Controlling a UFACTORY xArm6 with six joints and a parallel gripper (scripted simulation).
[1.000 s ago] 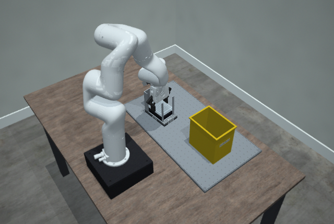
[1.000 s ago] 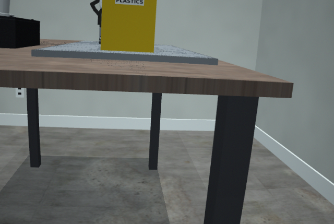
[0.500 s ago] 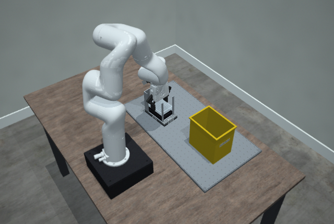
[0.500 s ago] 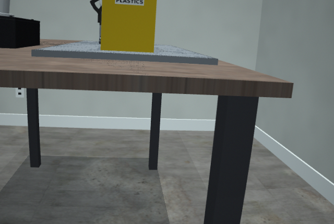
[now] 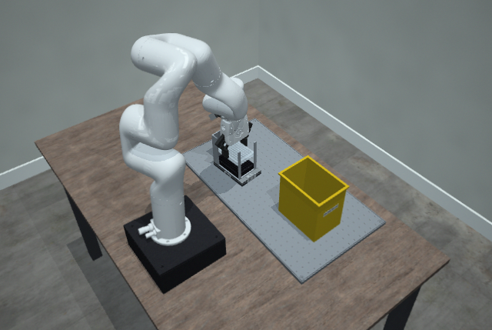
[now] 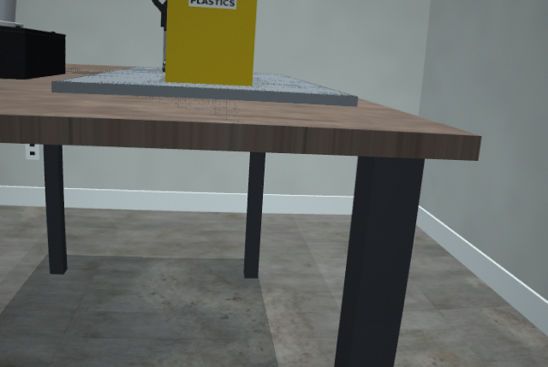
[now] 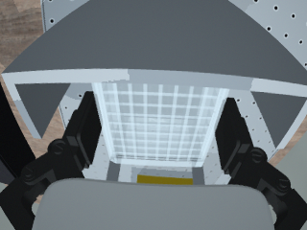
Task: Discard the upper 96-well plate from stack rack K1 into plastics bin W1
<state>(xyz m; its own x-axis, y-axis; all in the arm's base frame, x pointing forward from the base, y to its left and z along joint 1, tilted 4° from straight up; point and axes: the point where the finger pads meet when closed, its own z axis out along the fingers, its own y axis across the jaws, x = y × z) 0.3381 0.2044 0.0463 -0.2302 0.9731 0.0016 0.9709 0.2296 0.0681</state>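
Note:
The stack rack K1 [image 5: 237, 161] stands on the far part of the grey perforated baseplate [image 5: 274, 215]. A white gridded 96-well plate [image 5: 243, 154] sits high between the rack's posts, above a black lower plate [image 5: 237, 168]. My gripper [image 5: 232, 144] reaches down into the rack from above and is shut on the white upper plate. In the wrist view the plate [image 7: 156, 123] lies between my black fingers, under a broad grey shape that hides much of the scene. The yellow plastics bin W1 [image 5: 312, 198] stands upright to the right of the rack; in the low side view the bin [image 6: 211, 22] hides the rack.
The arm's black base block [image 5: 174, 247] sits at the table's near left. The rack's thin upright posts [image 5: 254, 151] surround the plates. The table edge [image 6: 239, 133] runs close past the baseplate on the bin's side.

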